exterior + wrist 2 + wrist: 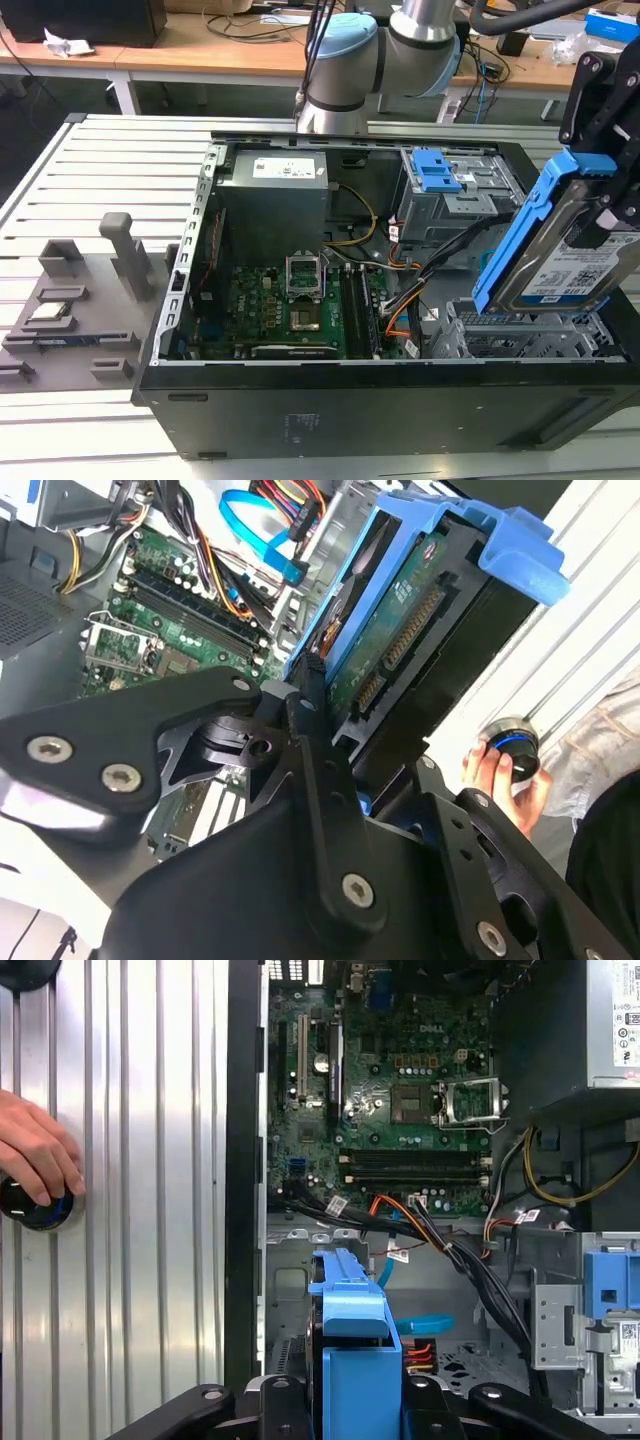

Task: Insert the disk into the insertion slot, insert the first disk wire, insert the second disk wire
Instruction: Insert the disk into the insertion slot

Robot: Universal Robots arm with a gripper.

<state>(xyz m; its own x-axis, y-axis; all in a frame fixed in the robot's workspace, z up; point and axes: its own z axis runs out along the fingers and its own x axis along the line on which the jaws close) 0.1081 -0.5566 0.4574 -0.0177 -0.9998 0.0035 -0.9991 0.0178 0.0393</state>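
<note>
1. Step in hand, as I judge it: seating the disk, with neither wire plugged in.
2. The silver perforated sheet-metal insertion slot [520,338] sits empty at five o'clock inside the black open computer case [300,405].
3. Just above it, the black gripper [605,185] clamps the tilted silver disk in its blue plastic carrier [560,255].
4. The disk likely needs squaring to the bay. Loose black and orange cables [440,255] crowd the slot's nine o'clock side.
</note>
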